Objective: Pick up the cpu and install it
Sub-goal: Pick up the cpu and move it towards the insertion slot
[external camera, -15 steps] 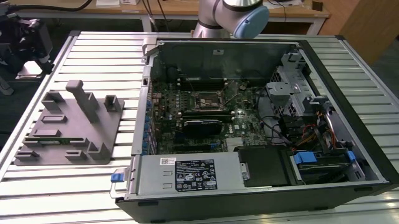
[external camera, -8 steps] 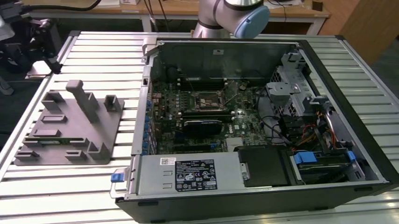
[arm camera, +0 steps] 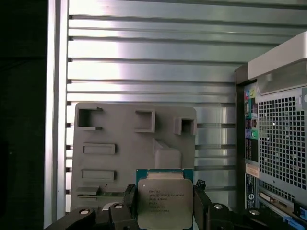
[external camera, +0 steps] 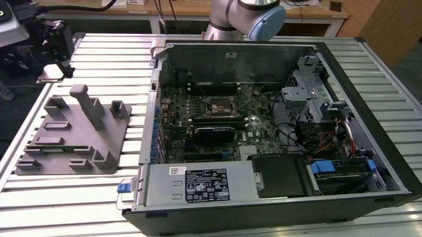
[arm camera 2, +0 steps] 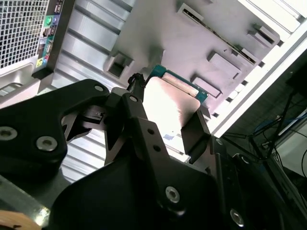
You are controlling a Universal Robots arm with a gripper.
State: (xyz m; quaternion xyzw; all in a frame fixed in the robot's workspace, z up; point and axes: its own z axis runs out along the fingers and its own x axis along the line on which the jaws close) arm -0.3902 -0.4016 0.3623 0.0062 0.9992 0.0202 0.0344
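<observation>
Cpu (arm camera: 164, 203), one only, pinched by two opposite edges between the two fingers (arm camera: 200, 199) of the claw (arm camera: 164, 188). Silvery plate turned toward the camera of the first wrist view, green rim showing along one edge. Claw closed just as far as the chip's width allows, with nothing else in its hold. In both wrist views the chip is carried apart from the grey fixture tray (arm camera: 124, 132), not resting in any of its pockets. Pickup therefore judged done.

In the exterior view, tray lying on the slatted table (external camera: 99, 59) at nine o'clock from the open computer case (external camera: 231, 54). Motherboard (external camera: 260, 126) flat inside the case, socket (external camera: 218, 106) near its middle, apparently without a chip in it. Installing therefore judged not yet done, and roughly half the task left. Arm (external camera: 250, 15) at twelve o'clock of the case.

By count:
- one cpu
- one claw with two fingers
- one fixture tray
- one case
- one motherboard
- one socket
- one arm
</observation>
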